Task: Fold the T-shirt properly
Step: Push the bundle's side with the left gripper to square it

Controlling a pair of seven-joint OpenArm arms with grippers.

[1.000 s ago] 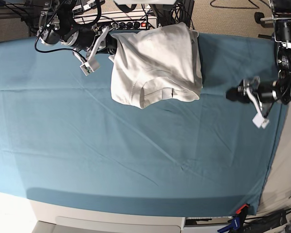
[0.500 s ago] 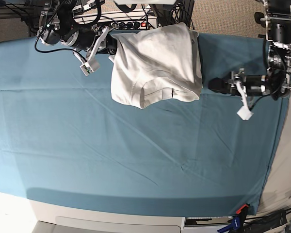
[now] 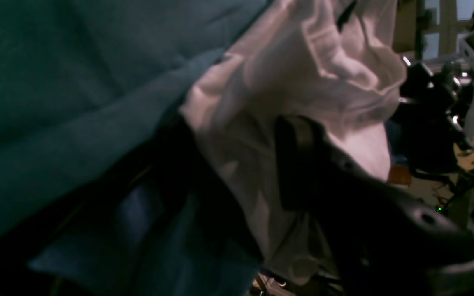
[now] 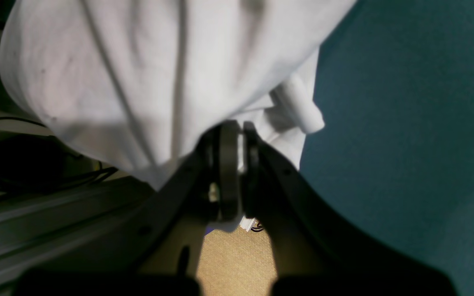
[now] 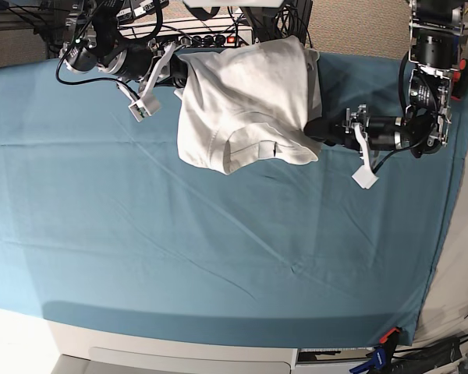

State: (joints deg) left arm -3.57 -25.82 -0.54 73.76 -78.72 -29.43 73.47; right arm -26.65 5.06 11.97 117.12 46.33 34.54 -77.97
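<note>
Base view: reading across from the left edge to the right.
Right gripper [image 5: 181,74]: sitting at the far-left corner of the garment, jaws pinched tight on a fold of its edge; in the right wrist view, cloth showing squeezed between the black fingers [image 4: 228,172].
Plain white wrinkled short-sleeved cotton T-shirt [image 5: 249,101]: lying bunched at the far edge of the teal table cloth [image 5: 218,257], partly hanging over that edge, a sleeve and hem curling toward the near side.
Left gripper [image 5: 318,128]: reaching in from the right, jaws spread wide, tips touching or just beside the garment's right edge; nothing visibly gripped.
Left wrist view: white cloth [image 3: 303,82] filling the space ahead of one dark finger [image 3: 298,164], the other finger too dim to make out.
Key relation: garment lying directly leftward of the open left gripper, along its line of reach; left arm being the nearer one to that free right edge.
Judged next need: closing on the right edge, then drawing the shirt onto the table for spreading.
</note>
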